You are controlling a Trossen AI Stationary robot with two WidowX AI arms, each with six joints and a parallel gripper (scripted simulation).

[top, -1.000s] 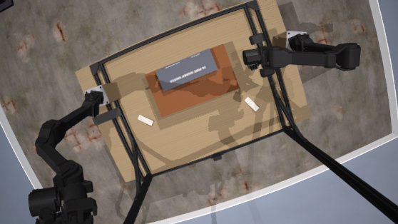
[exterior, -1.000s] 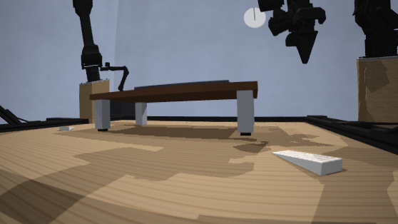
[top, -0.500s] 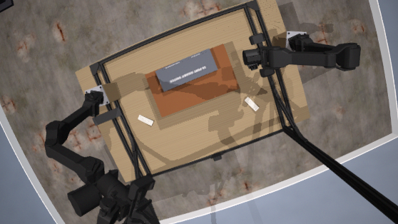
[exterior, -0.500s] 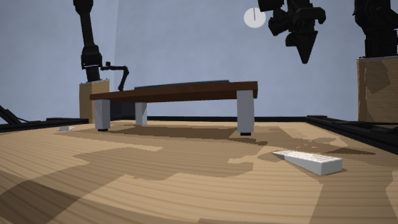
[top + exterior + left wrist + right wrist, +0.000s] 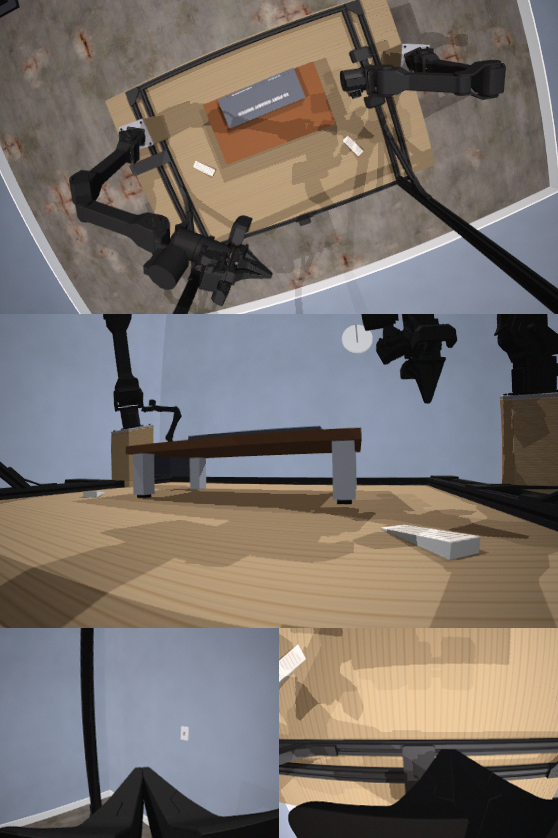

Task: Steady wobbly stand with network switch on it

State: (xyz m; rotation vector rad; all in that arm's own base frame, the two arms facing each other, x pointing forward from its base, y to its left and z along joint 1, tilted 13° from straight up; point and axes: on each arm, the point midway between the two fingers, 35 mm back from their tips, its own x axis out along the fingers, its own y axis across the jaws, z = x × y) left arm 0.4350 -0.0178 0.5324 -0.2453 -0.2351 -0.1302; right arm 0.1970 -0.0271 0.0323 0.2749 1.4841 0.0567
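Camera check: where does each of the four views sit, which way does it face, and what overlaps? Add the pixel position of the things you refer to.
Top: overhead, looking down at the table [image 5: 190, 120] [image 5: 165, 594] [image 5: 433, 712]; both arms show.
Exterior: low at one table side, looking across at the stand [image 5: 280, 142] [image 5: 240, 449]; parts of both arms.
Left wrist: on the left arm, facing walls [image 5: 225, 689], off the table; left pincer [image 5: 270, 274] [image 5: 142, 769].
Right wrist: on the right arm, looking down at the frame rails [image 5: 363, 745]; right pincer [image 5: 354, 93] [image 5: 426, 402] [image 5: 448, 751].
Top and exterior share the stand, network switch [image 5: 262, 98] [image 5: 255, 432].

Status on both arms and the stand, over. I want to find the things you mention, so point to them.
Both jaws shut, nothing held. Stand [image 5: 275, 137] [image 5: 250, 445] tilted, network switch [image 5: 262, 97] [image 5: 255, 432] on top. Both wedges [image 5: 204, 168] [image 5: 353, 145] [image 5: 440, 539] loose on table, clear of stand's legs.
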